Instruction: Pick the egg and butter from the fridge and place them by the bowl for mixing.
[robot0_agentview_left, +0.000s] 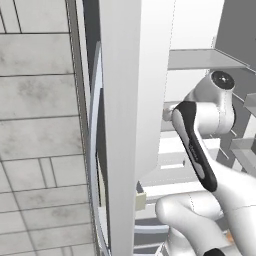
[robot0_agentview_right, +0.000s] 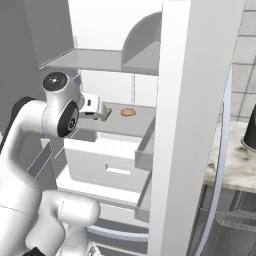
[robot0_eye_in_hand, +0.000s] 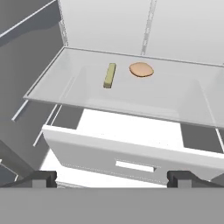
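Left base view: the arm (robot0_agentview_left: 197, 150) is reaching into the open fridge (robot0_agentview_left: 135, 100).

Right base view: the egg (robot0_agentview_right: 128, 112) is lying on the shelf (robot0_agentview_right: 125, 122), just beyond the hand (robot0_agentview_right: 102, 112).

Hand view: the butter (robot0_eye_in_hand: 109, 75) is lying left of the egg (robot0_eye_in_hand: 141, 69), its long axis pointing toward the fridge's back wall; the egg's is running crosswise. The hand's fingertips (robot0_eye_in_hand: 41, 178) are standing wide apart, holding nothing.

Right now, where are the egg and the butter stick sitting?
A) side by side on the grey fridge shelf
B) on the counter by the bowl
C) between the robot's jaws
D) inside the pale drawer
A. In the hand view the egg and the butter stick lie a little apart on the same grey shelf, above the pale drawer, with the jaws open and empty.
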